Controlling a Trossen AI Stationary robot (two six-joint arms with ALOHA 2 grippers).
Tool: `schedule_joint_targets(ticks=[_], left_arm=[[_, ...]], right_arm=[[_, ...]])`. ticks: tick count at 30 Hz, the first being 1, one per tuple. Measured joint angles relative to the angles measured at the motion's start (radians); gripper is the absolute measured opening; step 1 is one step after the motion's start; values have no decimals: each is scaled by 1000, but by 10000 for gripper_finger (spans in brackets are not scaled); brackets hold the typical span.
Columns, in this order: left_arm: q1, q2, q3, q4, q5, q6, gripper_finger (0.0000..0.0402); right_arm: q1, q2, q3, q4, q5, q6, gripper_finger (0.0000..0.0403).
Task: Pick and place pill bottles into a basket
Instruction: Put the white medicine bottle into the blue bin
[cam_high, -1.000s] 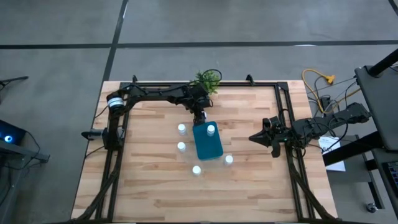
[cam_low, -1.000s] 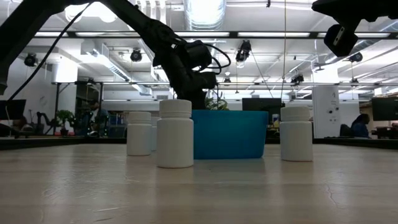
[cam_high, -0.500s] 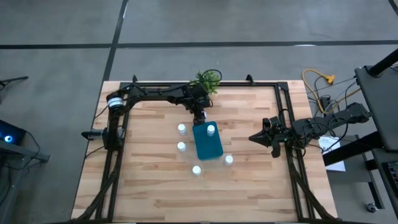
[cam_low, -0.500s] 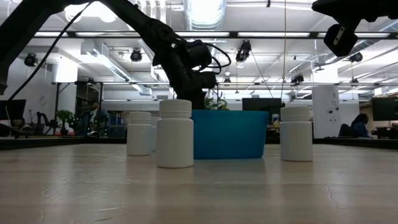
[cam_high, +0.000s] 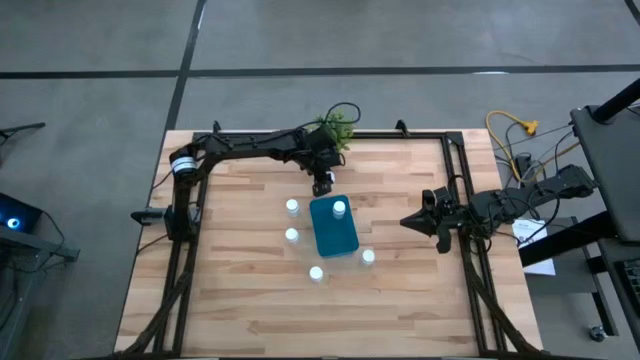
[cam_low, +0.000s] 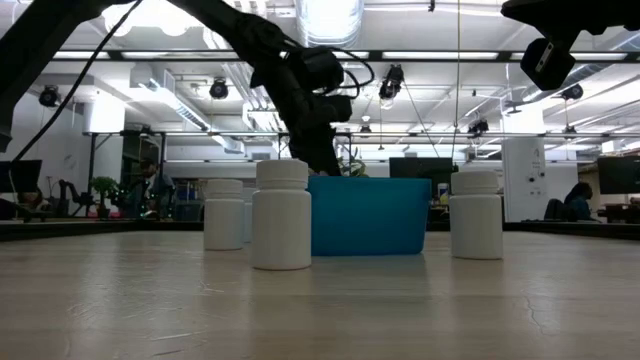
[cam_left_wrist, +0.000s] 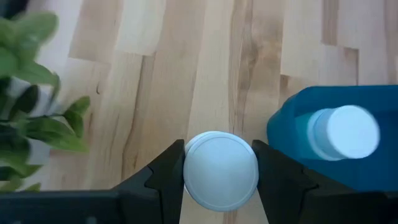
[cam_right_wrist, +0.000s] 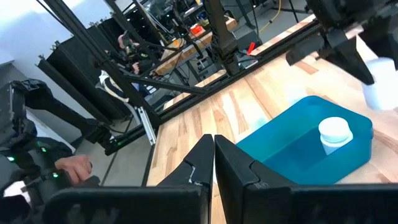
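My left gripper hangs over the table just beyond the far end of the teal-blue basket, shut on a white pill bottle. One bottle stands inside the basket at its far end; it also shows in the left wrist view. Two bottles stand to the left of the basket, and two more stand by its near end. My right gripper waits at the table's right side, shut and empty. My left gripper pinches the bottle between its two fingers, one on each side of the round cap. The fingers come from above, pointing down. The bottle is upright and lifted clear of the table.
A small green potted plant stands at the table's far edge, close behind my left gripper. In the low view the basket stands behind the near bottles. Dark frame rails run along the table's left, right and far sides.
My left gripper has risen with the bottle shut between its fingers and has shifted a little toward the table's far edge. The bottle now hangs clear of the table. My right arm has kept still.
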Motion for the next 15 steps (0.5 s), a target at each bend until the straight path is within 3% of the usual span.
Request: schedule_joint_targets(ticks=[8, 15], left_arm=[[0, -9, 109, -173, -25, 58, 147], [-9, -63, 149, -185, -21, 50, 147]], right_arm=[[0, 0, 0, 0, 0, -3, 8], [0, -1, 0, 2, 0, -6, 8]])
